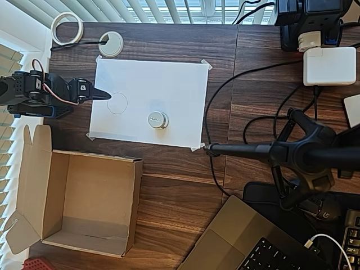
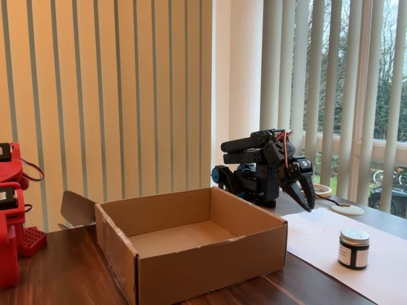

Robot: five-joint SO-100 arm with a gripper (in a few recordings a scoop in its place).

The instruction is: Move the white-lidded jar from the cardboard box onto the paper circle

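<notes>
The arm [image 1: 42,93] is black and sits folded up. In the overhead view it lies low and points to the right. Thin red and black wires [image 1: 38,70] loop over its top. In the fixed view the arm [image 2: 257,168] is hunched, with its upper part bent back over its base. The wrist tips down at the end. The gripper [image 1: 102,93] has two dark, pointed fingers. In the fixed view the gripper [image 2: 308,202] hangs with its tip aimed down and a bit to the right. The fingers are pressed together into one sharp point. They hold nothing.
</notes>
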